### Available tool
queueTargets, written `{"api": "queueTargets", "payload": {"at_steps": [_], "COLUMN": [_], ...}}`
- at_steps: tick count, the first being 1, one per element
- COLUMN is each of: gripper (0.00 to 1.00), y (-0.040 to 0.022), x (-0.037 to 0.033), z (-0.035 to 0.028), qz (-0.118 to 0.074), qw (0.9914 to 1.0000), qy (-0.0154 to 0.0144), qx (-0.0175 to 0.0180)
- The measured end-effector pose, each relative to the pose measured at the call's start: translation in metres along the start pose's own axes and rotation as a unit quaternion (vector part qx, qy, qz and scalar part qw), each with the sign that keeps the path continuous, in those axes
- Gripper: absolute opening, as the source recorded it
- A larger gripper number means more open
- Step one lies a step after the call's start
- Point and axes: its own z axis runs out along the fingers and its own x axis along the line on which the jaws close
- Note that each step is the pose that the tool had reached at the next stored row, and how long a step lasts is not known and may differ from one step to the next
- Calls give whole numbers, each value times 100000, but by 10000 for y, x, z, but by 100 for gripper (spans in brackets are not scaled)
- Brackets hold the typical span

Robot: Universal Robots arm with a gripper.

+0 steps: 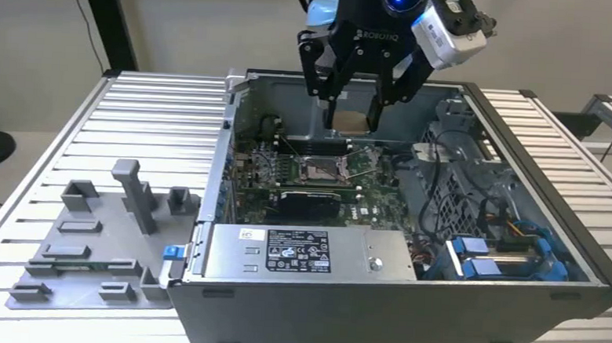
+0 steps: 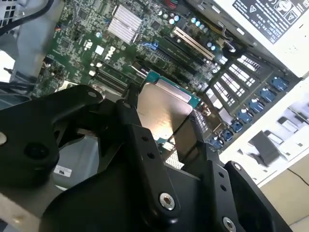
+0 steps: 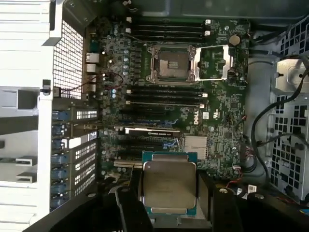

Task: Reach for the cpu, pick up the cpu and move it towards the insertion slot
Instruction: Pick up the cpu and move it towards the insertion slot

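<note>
Both end effector point(image 3: 169, 203) fingers clamp the cpu point(image 3: 169, 186).

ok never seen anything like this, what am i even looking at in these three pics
A robot arm ends in a black claw. The exterior view looks on from off the arm; both wrist views come from cameras riding on it.

The claw holds the cpu, a thin square silvery chip, over an open computer case standing on a slatted metal table. Inside lies a green motherboard with the insertion slot, a metal-framed square socket, uncovered. The chip hangs above the board, apart from the socket. Grey fixture blocks sit beside the case.
</note>
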Motion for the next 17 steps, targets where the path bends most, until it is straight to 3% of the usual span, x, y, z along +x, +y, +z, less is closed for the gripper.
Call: {"api": "queueTargets", "payload": {"at_steps": [8, 17], "gripper": [0, 0], "y": [25, 37], "x": [-82, -84], "z": [13, 14], "qz": [2076, 2126], "qw": [99978, 99977], "qy": [-62, -64], "qx": [-59, -57]}}
